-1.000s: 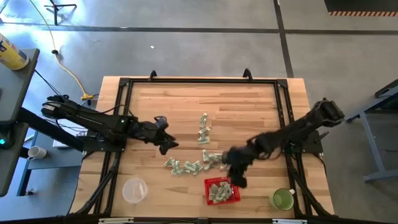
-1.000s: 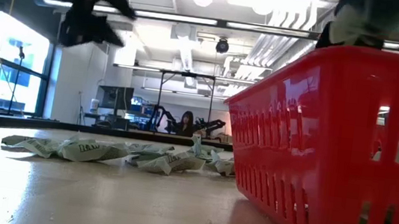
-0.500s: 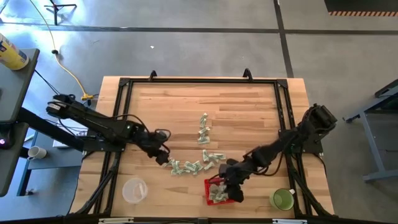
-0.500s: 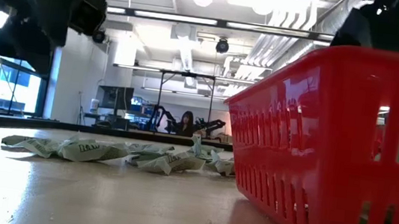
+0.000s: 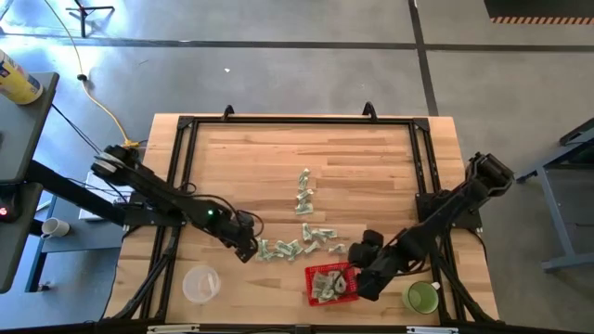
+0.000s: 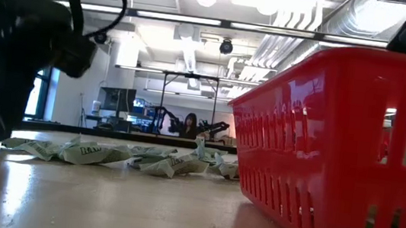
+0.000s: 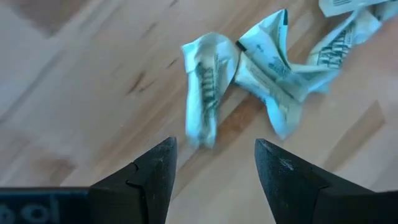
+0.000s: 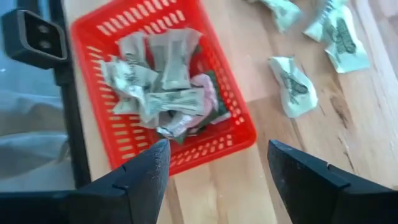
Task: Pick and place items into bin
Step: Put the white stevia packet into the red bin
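From above, the left tool (image 5: 249, 249) hangs low at the left end of the row of items (image 5: 283, 248) strewn toward the worktop's near edge; the bin (image 5: 331, 284) sits by that edge, with the right tool (image 5: 357, 278) beside it, spread and empty. At the left wrist, open empty fingers (image 7: 152, 177) straddle one wrapper (image 7: 205, 87) (long axis running away from them): I would drop straight and pinch across its narrow waist.

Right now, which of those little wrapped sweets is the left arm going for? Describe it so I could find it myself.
Start at the red bin near the table's front edge and follow the row of wrapped items away from it toward the left arm. The last item in that row is it. It alone lies just ahead of the left end effector, whose fingers stand open.
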{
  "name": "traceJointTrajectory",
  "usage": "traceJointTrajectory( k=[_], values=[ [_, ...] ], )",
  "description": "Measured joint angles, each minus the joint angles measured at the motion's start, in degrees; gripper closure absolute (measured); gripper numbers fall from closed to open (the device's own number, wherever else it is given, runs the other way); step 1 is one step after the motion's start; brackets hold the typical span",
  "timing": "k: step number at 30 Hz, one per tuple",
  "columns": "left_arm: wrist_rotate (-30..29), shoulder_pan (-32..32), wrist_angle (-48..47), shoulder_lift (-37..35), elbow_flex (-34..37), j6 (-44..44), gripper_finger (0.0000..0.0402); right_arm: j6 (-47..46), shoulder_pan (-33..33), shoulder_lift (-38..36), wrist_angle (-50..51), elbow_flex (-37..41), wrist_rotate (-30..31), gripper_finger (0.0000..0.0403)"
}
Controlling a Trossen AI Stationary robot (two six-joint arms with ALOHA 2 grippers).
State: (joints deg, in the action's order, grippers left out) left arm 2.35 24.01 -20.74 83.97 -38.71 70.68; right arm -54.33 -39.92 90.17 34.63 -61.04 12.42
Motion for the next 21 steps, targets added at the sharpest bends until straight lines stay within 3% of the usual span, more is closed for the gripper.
traceJointTrajectory(
  k=[6, 10, 14, 21],
  values=[
    [-2.4, 0.0, -0.4, 3.2, -1.2, 0.3, 0.0151, -1.2, 0.4, 0.0, 0.6, 0.0, 0.6, 0.0143],
    [-9.8, -0.4, -0.7, 3.9, -2.4, -0.3, 0.016, -1.2, 0.8, 0.0, 1.5, 0.0, 1.0, 0.0143],
    [-15.4, -2.1, -2.1, 6.0, -3.5, -3.3, 0.0198, -2.1, 1.3, 0.0, 3.1, 0.0, 1.3, 0.0146],
    [-16.0, -3.7, -4.1, 9.8, -5.1, -6.4, 0.0284, -4.3, 0.7, 0.0, 6.3, 0.0, 1.3, 0.0175]
  ],
)
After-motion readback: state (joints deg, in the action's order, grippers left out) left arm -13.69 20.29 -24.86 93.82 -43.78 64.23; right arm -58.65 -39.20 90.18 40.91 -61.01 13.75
